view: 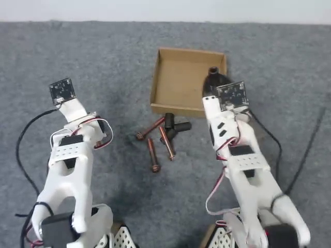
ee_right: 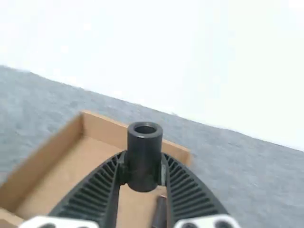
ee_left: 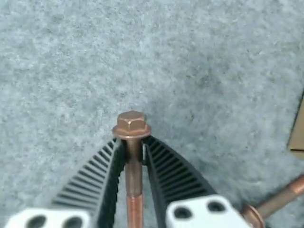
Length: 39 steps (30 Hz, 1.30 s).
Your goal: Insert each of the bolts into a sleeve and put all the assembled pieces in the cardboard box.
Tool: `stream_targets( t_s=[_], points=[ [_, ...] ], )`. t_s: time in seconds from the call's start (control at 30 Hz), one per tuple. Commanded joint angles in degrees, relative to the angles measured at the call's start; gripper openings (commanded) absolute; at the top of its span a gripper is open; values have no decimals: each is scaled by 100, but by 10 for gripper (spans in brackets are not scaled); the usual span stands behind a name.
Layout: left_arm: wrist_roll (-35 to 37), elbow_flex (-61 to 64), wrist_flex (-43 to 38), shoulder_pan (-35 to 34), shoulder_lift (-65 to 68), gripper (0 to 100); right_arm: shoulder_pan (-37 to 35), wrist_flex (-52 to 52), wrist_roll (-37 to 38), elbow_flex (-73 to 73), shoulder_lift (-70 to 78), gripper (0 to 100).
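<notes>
1. The left gripper is clamped on a copper-coloured bolt. The shank runs between the ribbed fingers and the hex head sticks out just past their tips, above the grey carpet.
2. The right gripper is clamped on a black sleeve, with its open bore turned towards the wrist camera. It hangs over the cardboard box.
3. In the high view, that sleeve sits just inside the box's 3 o'clock wall (the arm hides the floor below it).
4. The box lies at 12 o'clock from a small pile of loose parts on the carpet.
5. Three loose bolts lie in that pile, near the box's 6 o'clock wall. One slants towards the box, one lies at about 7 o'clock from the pile's middle and one is beside it.
6. The loose sleeves are bunched against those bolts, just beside the box wall (at least two; I cannot tell the exact count).
7. The left arm stands at 9 o'clock from the pile, well apart from the box. The right arm stands at 3 o'clock.
8. One of the pile's loose bolts lies on the carpet near the left gripper.
</notes>
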Motion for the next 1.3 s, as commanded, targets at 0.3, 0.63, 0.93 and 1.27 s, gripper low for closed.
stream_targets(
  t_s=[0.3,0.63,0.93,1.27],
  points=[
    [-62,-101,-176,62,-308,11,-163,-3468,-607,-712,3248,7],
    [-62,-22,-448,149,-299,11,-171,-5666,-607,659,3960,7],
    [-62,-4,-448,141,-299,11,-286,-7169,-607,2321,3996,6],
    [-62,-57,-536,264,-343,11,-286,-7310,-633,2664,4013,6]
  ],
)
